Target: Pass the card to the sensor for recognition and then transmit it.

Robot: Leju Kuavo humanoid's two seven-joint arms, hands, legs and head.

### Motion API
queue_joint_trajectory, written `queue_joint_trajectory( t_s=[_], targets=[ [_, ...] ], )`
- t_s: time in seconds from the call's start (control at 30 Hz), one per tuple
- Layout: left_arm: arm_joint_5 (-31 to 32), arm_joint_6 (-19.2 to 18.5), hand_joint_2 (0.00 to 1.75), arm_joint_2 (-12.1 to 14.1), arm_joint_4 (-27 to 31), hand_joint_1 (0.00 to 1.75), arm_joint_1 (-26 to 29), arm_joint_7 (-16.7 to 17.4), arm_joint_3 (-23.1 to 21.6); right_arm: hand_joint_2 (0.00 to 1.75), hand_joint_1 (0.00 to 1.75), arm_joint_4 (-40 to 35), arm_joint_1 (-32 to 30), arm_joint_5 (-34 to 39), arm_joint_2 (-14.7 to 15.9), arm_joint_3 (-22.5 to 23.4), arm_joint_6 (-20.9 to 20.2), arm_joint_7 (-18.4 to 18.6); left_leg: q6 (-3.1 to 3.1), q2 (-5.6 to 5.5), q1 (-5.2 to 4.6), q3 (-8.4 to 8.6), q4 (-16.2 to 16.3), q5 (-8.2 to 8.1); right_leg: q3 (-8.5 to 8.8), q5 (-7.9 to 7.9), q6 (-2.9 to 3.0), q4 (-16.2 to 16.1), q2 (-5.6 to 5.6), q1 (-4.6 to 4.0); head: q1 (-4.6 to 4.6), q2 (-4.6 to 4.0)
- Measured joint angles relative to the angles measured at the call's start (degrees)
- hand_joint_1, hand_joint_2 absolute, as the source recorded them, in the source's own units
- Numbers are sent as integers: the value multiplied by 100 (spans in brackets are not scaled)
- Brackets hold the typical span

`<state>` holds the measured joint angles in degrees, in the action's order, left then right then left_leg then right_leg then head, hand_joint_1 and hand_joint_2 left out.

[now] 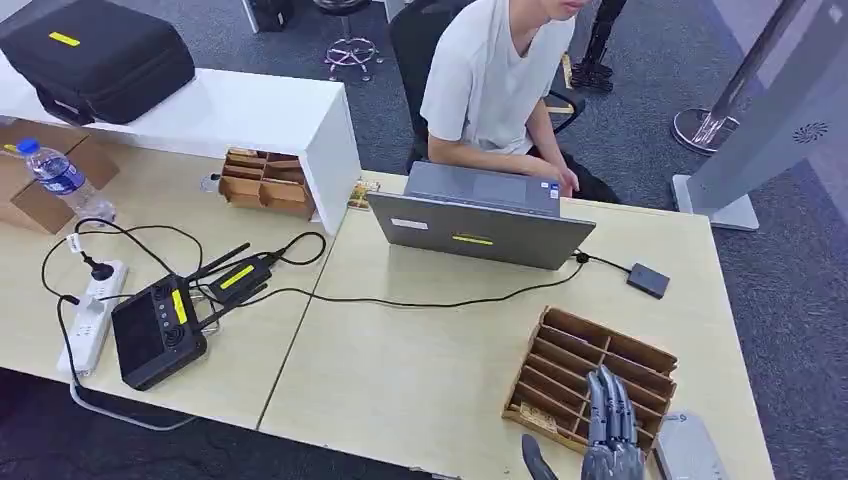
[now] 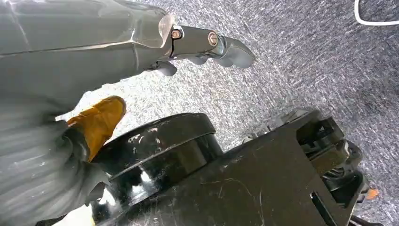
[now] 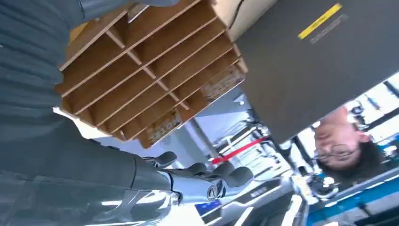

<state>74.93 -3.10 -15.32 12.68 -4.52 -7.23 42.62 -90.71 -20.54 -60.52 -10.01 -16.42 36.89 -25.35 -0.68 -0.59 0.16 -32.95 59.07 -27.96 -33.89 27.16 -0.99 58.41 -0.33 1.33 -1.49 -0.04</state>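
Note:
A wooden slotted rack [image 1: 590, 375] stands at the table's near right. A printed card [image 1: 538, 416] lies in its nearest slot; in the right wrist view two printed cards [image 3: 164, 128] [image 3: 220, 81] sit at the ends of slots in the rack [image 3: 141, 70]. My right hand [image 1: 610, 432] hovers over the rack's near edge, fingers stretched forward, thumb apart, holding nothing; its fingers [image 3: 207, 181] are over the rack. A small black sensor box [image 1: 648, 280] lies beyond the rack, wired to the laptop. My left hand [image 2: 197, 44] hangs over the carpet, fingers out, holding nothing.
A grey laptop [image 1: 480, 225] stands mid-table with a person [image 1: 495, 80] seated behind it. A grey flat device [image 1: 690, 450] lies right of the rack. On the left are a black controller [image 1: 155, 330], a power strip [image 1: 88, 315], cables, a second rack [image 1: 265, 180] and a bottle [image 1: 62, 178].

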Motion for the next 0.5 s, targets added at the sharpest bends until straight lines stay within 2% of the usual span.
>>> queue_joint_trajectory(
  t_s=[0.2,0.3,0.5],
  targets=[
    [-2,7,175,0,0,0,4,-77,0,175,0,46,-10,39,-180,239,0,-59,0,0,-2,-1,0,0,0,0,0,-1,-2,0,0,0],
    [-2,42,175,0,0,0,32,-241,0,175,0,61,-73,120,-195,282,0,-87,-2,-2,-2,-3,0,-3,0,1,0,-1,-4,0,0,0],
    [-2,48,175,0,0,0,39,-280,0,175,0,155,-96,140,-195,335,0,-92,-6,-2,-2,-2,0,-5,-1,1,1,0,-3,-1,0,0]
  ],
)
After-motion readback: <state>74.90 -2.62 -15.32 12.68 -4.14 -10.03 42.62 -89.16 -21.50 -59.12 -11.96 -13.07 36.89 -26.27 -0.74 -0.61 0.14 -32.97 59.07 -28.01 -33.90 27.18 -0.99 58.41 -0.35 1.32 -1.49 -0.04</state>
